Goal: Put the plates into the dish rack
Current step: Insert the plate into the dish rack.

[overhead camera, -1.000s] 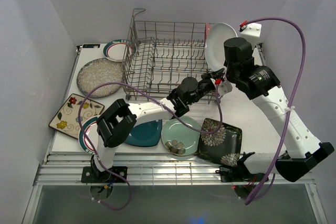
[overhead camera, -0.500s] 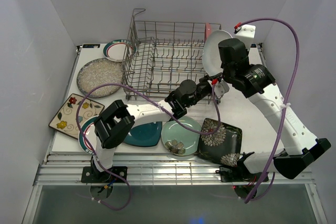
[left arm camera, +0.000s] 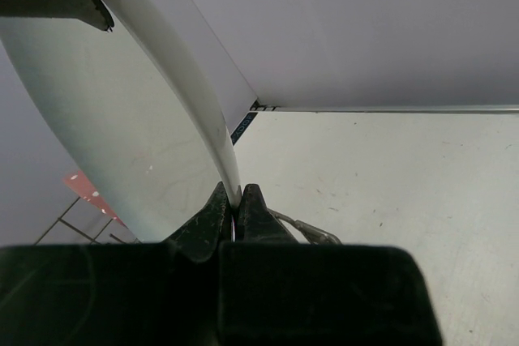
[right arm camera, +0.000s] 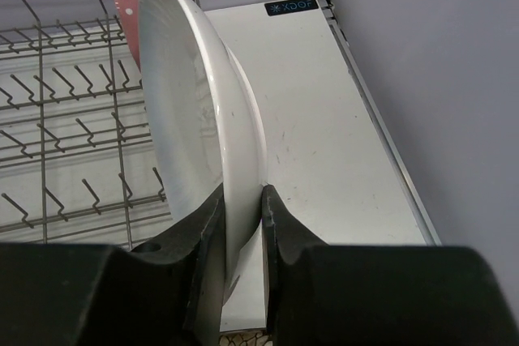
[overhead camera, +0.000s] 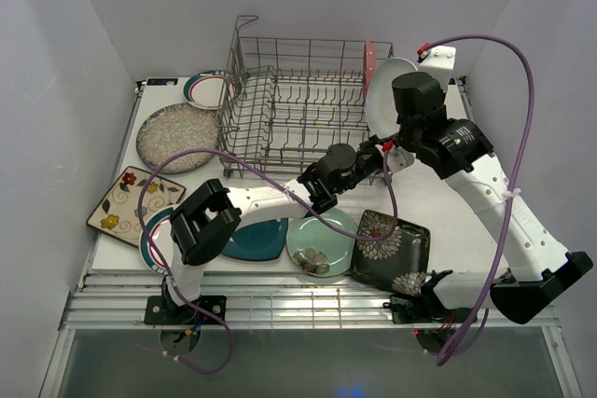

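Observation:
The white oval plate (overhead camera: 384, 90) stands on edge at the right end of the dish rack (overhead camera: 298, 104), next to the pink plate (overhead camera: 370, 61) that stands in it. My right gripper (overhead camera: 401, 116) is shut on the white plate's rim (right arm camera: 190, 103), one finger on each face (right arm camera: 241, 200). My left gripper (overhead camera: 381, 149) reaches in from the left and is shut on the thin lower rim of the same plate (left arm camera: 105, 135), its fingertips pinched together (left arm camera: 237, 196). The rack's tines (right arm camera: 65, 119) lie just left of the plate.
On the table are the teal square plate (overhead camera: 256, 238), the mint round plate (overhead camera: 322, 241) and the black floral plate (overhead camera: 392, 251) in front. The cream flowered plate (overhead camera: 135, 200), the speckled grey plate (overhead camera: 175, 137) and rimmed white plates (overhead camera: 207, 89) (overhead camera: 154, 235) lie at the left. A wall stands close on the right.
Both grippers have carried the white plate a little to the left, toward the rack's right end, then brought it back. Both grips have held.

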Tool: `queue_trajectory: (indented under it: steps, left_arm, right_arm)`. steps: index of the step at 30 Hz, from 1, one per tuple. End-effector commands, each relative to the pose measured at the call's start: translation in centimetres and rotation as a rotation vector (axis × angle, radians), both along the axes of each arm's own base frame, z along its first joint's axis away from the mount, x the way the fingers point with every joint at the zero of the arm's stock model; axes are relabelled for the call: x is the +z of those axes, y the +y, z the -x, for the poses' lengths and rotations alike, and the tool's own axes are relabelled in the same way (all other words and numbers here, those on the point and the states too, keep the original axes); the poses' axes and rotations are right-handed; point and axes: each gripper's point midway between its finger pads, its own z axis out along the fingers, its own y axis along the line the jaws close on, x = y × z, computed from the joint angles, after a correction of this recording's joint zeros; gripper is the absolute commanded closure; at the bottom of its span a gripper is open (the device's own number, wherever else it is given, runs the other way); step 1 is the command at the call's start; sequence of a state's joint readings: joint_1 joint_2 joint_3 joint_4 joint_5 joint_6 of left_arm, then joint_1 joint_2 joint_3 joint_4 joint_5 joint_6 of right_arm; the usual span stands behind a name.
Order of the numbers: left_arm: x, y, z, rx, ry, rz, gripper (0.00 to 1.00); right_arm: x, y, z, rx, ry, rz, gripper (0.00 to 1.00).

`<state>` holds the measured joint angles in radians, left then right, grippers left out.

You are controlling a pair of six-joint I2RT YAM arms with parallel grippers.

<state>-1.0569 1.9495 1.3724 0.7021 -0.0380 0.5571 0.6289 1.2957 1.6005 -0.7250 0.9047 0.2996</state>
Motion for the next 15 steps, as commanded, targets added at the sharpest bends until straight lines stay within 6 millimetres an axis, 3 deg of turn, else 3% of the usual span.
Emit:
queue_trajectory:
  steps: [1,9,15]
  left_arm:
    - [0.9,-2.3,2.1,-0.108,0.049,0.026,1.0]
    - [0.2,-4.0,2.4,-0.113,0.102,0.026,1.0]
    - [0.1,-3.8,1.8,-0.064,0.12,0.041,1.0]
  right_arm:
    - [5.1,2.6,1.2,0.141,-0.173,-0.169,0.92]
    - [4.8,2.8,1.5,0.169,-0.137,-0.137,0.92]
    - [3.8,3.7,0.7,0.186,-0.099,-0.117,0.92]
